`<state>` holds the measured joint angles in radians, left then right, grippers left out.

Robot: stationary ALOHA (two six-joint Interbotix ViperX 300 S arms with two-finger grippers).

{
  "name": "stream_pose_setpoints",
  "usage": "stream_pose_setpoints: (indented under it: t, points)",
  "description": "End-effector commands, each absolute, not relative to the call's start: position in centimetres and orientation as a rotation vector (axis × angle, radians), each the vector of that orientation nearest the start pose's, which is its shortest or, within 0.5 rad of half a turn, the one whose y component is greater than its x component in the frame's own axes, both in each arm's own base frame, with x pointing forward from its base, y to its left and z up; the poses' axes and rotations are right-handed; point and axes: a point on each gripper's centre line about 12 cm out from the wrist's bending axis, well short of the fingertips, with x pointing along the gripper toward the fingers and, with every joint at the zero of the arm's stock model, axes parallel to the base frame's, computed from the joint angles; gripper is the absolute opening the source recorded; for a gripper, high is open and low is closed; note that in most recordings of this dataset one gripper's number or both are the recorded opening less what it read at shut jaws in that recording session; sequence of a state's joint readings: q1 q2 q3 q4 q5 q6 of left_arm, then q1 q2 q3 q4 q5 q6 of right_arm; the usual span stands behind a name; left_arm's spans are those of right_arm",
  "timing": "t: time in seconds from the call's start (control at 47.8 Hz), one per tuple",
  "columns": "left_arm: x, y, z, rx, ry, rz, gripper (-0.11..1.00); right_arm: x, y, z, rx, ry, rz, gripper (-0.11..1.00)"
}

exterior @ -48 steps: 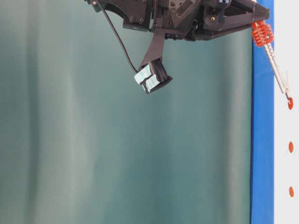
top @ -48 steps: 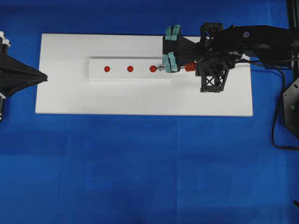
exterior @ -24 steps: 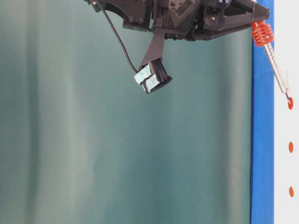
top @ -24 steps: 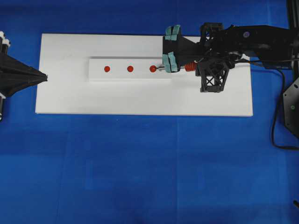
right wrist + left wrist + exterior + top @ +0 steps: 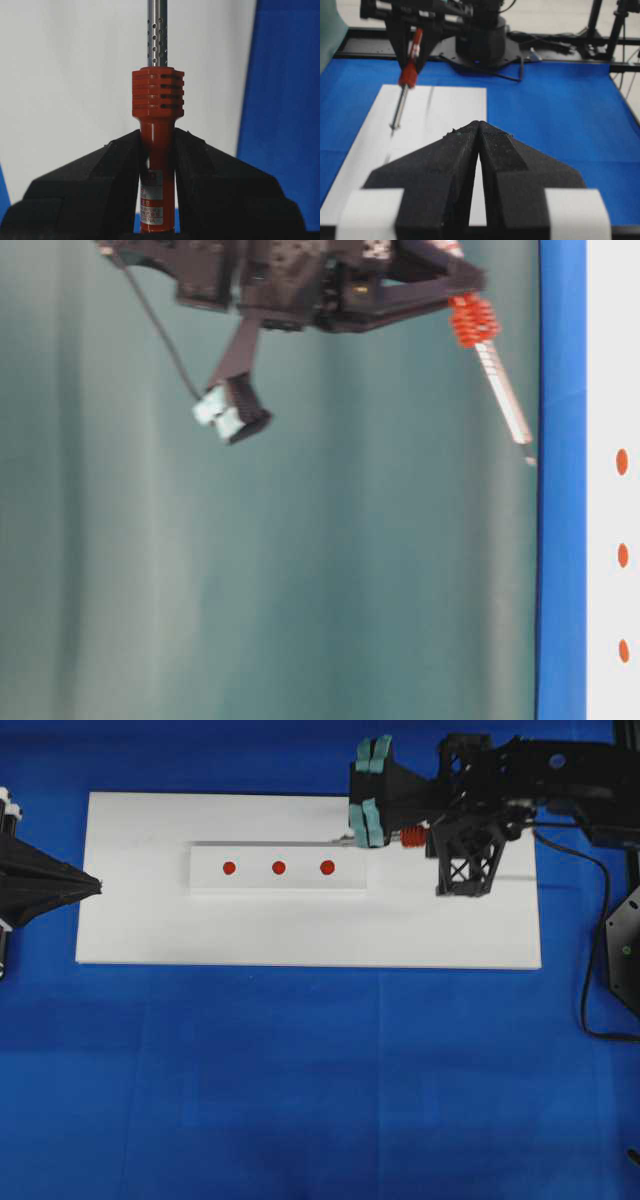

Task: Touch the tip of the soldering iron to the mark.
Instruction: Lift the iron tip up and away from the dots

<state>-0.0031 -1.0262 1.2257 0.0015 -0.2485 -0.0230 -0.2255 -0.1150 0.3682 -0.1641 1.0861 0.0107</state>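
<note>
Right gripper: clamped on the soldering iron handle, seen in the right wrist view. Table-level view: the tip is held in the air, apart from the white block. Overhead view: the mark is uncovered. Left gripper: closed, nothing held, at the board's left edge.
</note>
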Motion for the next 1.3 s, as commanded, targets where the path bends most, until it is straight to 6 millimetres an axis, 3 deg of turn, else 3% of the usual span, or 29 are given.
stream_pose_setpoints:
  t: [0.0,0.167,0.314,0.983,1.276]
  points:
    - [18.7,-0.1,28.6,-0.022,-0.069,-0.007,0.02,32.9,-9.5,27.6,-0.014,1.288,-0.291,0.06]
    - [18.7,-0.1,28.6,-0.023,-0.072,-0.006,0.02,32.2,-9.6,30.9,-0.024,1.278,-0.317,0.06]
    - [18.7,-0.1,28.6,-0.023,-0.072,-0.007,0.02,31.8,-9.6,32.2,-0.023,1.284,-0.330,0.06]
    - [18.7,-0.1,28.5,-0.023,-0.069,-0.007,0.02,31.9,-9.4,32.0,-0.021,1.281,-0.325,0.06]
    - [18.7,-0.1,28.5,-0.023,-0.067,-0.007,0.02,31.5,-6.8,31.7,0.025,1.270,-0.326,0.06]
